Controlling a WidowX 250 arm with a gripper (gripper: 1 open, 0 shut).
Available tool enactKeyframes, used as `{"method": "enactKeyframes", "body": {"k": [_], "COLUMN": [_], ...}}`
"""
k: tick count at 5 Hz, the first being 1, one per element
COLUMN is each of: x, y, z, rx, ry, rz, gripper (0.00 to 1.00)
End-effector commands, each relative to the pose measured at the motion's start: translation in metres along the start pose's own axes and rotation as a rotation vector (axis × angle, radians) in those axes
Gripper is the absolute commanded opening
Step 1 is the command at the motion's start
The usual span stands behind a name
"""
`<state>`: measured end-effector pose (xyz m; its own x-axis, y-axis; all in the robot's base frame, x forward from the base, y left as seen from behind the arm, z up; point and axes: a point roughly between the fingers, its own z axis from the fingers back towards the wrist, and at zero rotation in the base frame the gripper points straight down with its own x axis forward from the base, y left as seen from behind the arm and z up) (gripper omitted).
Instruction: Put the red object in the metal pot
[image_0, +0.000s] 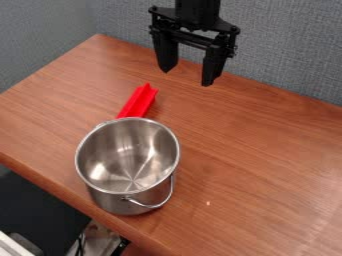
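The red object (138, 100) is a long ridged bar lying on the wooden table, slanting from upper right to lower left. Its lower end sits just behind the rim of the metal pot (127, 165). The pot is round and shiny, stands upright near the table's front edge, and holds nothing; its wire handle hangs at the front. My gripper (189, 66) hangs above the table to the upper right of the bar, pointing down. Its two black fingers stand apart with nothing between them.
The wooden table (267, 150) stretches to the right and back. Its front edge runs diagonally just below the pot. A grey wall stands behind the table.
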<state>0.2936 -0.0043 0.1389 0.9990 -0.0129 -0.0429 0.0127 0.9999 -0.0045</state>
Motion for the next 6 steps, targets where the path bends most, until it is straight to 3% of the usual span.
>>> {"method": "enactKeyframes", "body": {"k": [1, 5, 6], "x": [-0.001, 0.002, 0.008], "y": [0.002, 0.024, 0.043], "z": [-0.006, -0.031, -0.038], "rx": [-0.001, 0.003, 0.011], "ry": [0.019, 0.082, 0.079], "rz": [0.002, 0.036, 0.068], "gripper": [1.00, 1.00, 1.00]}}
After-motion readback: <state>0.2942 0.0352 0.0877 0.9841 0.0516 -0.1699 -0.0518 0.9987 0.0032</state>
